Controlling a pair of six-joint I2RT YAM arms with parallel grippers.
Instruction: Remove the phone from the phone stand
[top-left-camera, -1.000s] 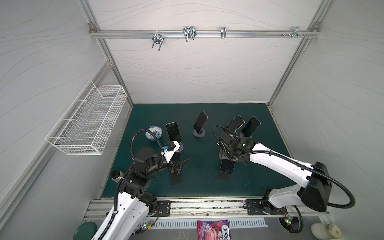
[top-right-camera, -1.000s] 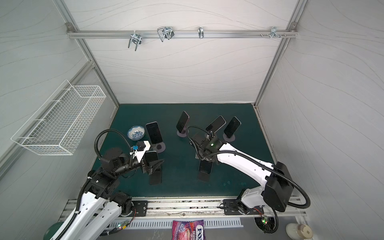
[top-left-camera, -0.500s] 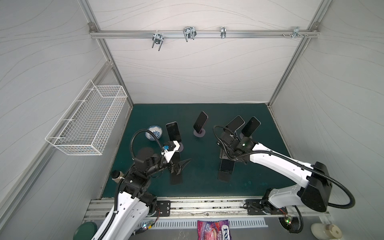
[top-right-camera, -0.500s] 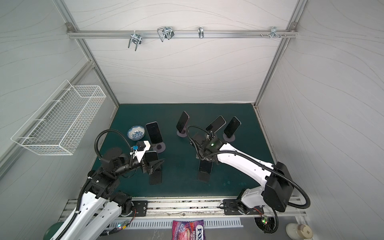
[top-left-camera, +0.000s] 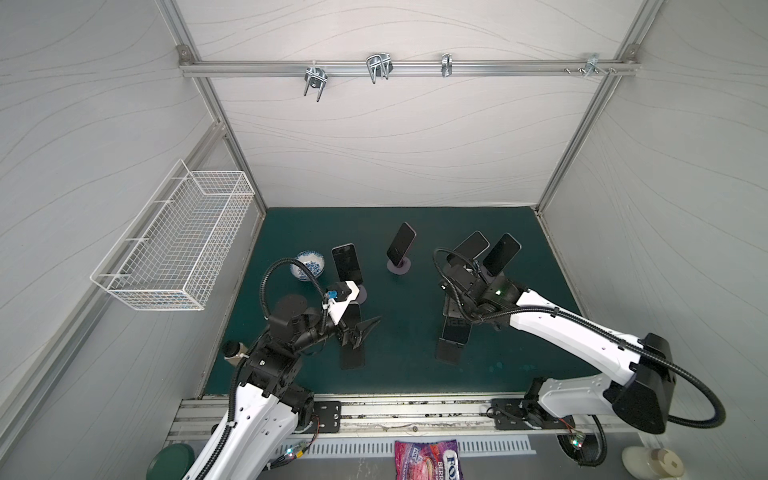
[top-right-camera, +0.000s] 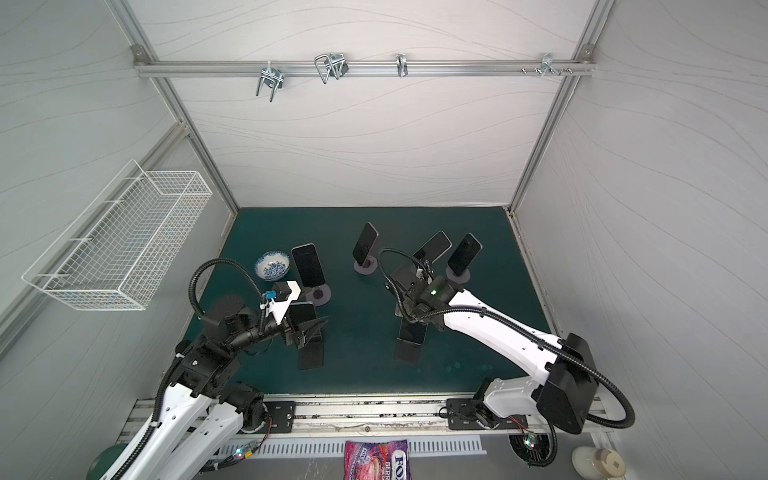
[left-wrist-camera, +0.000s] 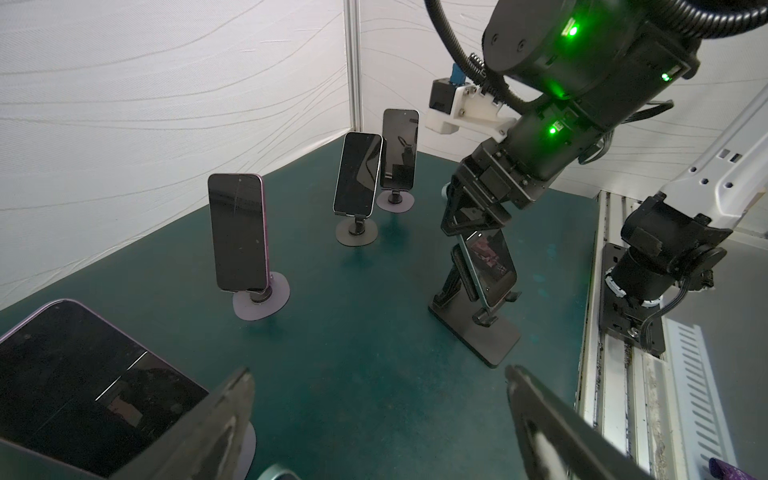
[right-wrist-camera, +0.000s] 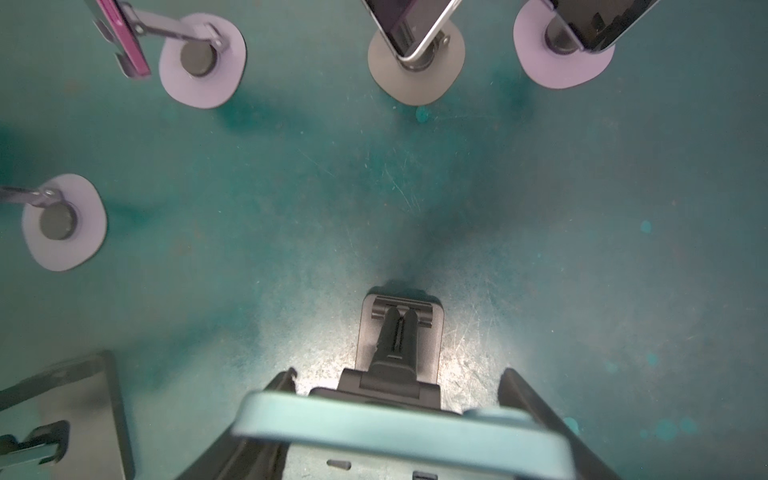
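Note:
A teal phone (right-wrist-camera: 399, 432) leans on a black folding phone stand (right-wrist-camera: 401, 328) at the right of the green mat; both top views show it (top-left-camera: 455, 332). My right gripper (left-wrist-camera: 471, 222) reaches down over the phone's top end, a finger pressed to each long side, shut on it. The phone still rests in the stand's cradle (left-wrist-camera: 478, 328). My left gripper (left-wrist-camera: 378, 372) hovers open with nothing between its fingers. It hangs over a second black stand (top-left-camera: 352, 353) holding another phone (top-right-camera: 301, 311).
Several other phones stand on round-based stands further back (top-left-camera: 348, 264) (top-left-camera: 401, 243) (top-left-camera: 471, 245) (top-left-camera: 503, 253). A blue-and-white bowl (top-left-camera: 308, 264) sits at back left. A wire basket (top-left-camera: 174, 245) hangs on the left wall. The metal rail (top-left-camera: 395, 411) borders the mat's front.
The right gripper's jaws have narrowed onto the sides of the teal phone. The right arm has shifted to the right and toward the front; the left arm has not moved, and the left gripper stays open.

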